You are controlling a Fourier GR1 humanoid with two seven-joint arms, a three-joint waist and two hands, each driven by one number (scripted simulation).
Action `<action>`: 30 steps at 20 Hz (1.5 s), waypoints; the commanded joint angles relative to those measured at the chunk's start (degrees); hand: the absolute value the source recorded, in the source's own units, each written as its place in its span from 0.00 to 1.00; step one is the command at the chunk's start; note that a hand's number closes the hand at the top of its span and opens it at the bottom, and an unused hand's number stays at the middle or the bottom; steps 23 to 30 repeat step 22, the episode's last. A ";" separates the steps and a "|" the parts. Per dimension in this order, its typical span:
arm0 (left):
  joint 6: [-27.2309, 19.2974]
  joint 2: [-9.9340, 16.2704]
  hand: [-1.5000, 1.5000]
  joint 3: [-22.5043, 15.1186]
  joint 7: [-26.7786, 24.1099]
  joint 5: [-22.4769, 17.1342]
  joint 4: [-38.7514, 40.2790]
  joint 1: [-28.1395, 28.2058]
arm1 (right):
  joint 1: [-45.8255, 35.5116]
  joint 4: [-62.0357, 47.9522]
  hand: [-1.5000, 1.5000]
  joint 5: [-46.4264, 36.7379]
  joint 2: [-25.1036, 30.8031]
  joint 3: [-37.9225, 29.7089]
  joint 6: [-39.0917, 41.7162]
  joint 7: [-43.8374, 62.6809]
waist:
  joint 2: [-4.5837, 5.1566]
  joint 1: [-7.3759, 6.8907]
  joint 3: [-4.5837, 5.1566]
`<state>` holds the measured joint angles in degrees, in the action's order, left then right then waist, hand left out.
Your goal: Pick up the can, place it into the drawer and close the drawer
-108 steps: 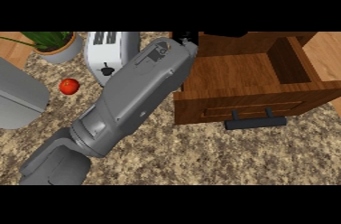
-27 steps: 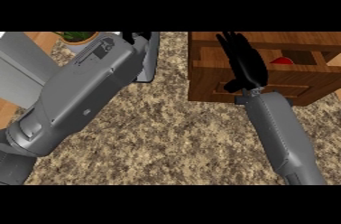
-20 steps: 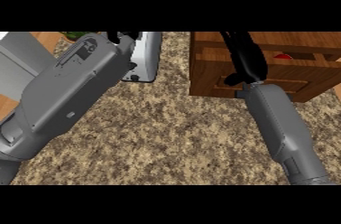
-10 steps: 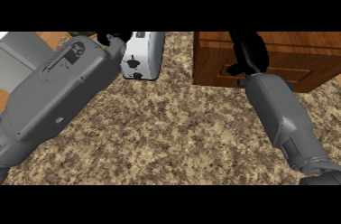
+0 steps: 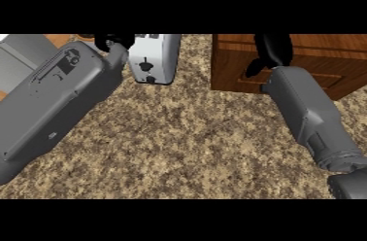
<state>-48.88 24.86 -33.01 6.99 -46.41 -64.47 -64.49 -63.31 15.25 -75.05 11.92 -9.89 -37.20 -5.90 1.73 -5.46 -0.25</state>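
the right hand lies against the drawer front at far right, fingers straight, holding nothing. the can is out of sight, likely inside. left hand far left beside the toaster; its state is unclear.

right hand raised (fingers straight), left hand curled
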 commanded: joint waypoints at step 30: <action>-2.26 2.34 0.00 -0.33 4.24 2.28 -8.89 3.32 | -8.58 -3.83 0.00 25.25 -0.76 -23.78 15.50 -18.01 | 0.03 -0.66 0.03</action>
